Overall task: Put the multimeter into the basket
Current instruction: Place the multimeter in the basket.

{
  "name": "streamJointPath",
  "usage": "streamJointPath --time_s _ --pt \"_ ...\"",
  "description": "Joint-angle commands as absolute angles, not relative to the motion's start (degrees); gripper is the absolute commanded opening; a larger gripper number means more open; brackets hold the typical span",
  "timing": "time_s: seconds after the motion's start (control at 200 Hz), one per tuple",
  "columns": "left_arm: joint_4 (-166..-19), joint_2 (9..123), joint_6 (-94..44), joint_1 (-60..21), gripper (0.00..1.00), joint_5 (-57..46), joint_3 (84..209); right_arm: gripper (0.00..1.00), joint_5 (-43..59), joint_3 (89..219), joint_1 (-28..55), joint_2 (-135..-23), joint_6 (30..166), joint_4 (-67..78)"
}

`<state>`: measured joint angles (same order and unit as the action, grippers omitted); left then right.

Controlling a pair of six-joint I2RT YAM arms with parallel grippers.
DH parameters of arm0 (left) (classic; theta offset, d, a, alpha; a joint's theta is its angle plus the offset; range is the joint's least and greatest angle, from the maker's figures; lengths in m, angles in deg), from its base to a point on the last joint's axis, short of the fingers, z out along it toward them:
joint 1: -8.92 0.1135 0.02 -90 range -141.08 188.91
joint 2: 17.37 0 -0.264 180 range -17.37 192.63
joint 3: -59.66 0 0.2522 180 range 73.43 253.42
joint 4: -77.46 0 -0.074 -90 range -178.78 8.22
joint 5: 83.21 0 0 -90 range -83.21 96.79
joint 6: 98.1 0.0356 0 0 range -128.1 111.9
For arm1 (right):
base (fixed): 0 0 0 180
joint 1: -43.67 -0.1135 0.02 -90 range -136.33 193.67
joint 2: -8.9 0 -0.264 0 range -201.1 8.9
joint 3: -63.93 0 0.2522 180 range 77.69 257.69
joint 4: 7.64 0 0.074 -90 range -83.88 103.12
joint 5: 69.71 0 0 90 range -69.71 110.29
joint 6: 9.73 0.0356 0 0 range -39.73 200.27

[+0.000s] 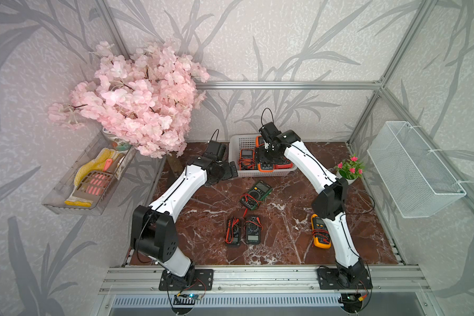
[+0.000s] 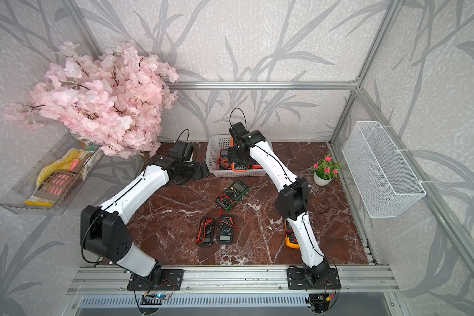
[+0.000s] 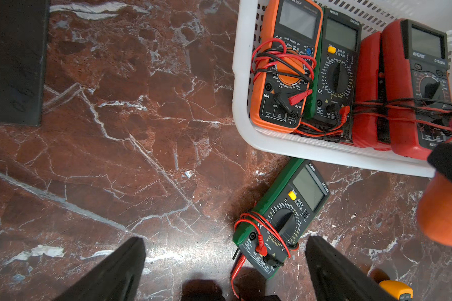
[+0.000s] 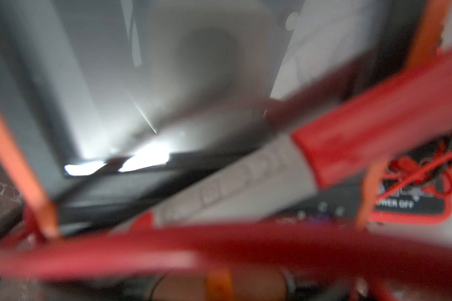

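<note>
Robot cell, marble-look table: the right gripper reaches over the white basket at the table's far edge. It is clamped on an orange multimeter, which hangs above the basket's near-right part, over meters already inside. The right wrist view is a blur of red leads and a grey screen, too close to read much.

The left gripper hovers just beside the basket's left side, fingers spread wide w/ nothing btwn them.

In the basket, per the left wrist view:
- an orange meter wrapped in red and black leads
- a dark meter right next to it
- two red meters side by side

Out on the table:
- a green multimeter lies askew just in front of the basket
- two black meters sit side by side nearer the arm bases
- a yellow meter is partly hidden behind the right arm

A small potted plant w/ pink flowers stands near the table's right edge.
</note>
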<state>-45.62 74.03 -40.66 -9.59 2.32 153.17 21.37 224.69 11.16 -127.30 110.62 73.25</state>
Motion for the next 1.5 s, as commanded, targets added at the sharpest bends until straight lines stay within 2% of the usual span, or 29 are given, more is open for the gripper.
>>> streamJointPath --time_s 0.0,0.08,0.34,0.925,1.04,1.22,1.495 --pt "-44.25 74.12 -40.4 -9.37 1.0 2.75 153.85 0.61 23.2 235.98 11.83 -132.13 109.14 77.09" --pt "-44.07 73.9 -40.53 -9.37 1.0 2.73 153.47 0.62 23.67 238.67 12.45 -134.65 109.14 75.78" --pt "-43.27 73.01 -40.96 -9.37 1.0 2.62 152.54 0.64 24.38 235.03 14.4 -135.88 107.89 67.79" --pt "-41.14 72.92 -40.61 -9.37 1.0 2.85 153.41 0.72 27.31 235.02 14.58 -141.16 105.08 64.2" --pt "-41.14 72.63 -40.75 -9.37 1.0 2.96 153.26 0.79 27.23 234.81 14.57 -141.42 105.32 64.71" --pt "-41.23 72.28 -40.65 -9.37 1.0 3.02 153.05 0.96 27.85 234.75 14.58 -140.99 105.67 65.0" --pt "-41.71 72.46 -40.62 -9.37 1.0 2.89 153.06 1.0 28.6 234.75 14.54 -139.71 106.11 64.68"
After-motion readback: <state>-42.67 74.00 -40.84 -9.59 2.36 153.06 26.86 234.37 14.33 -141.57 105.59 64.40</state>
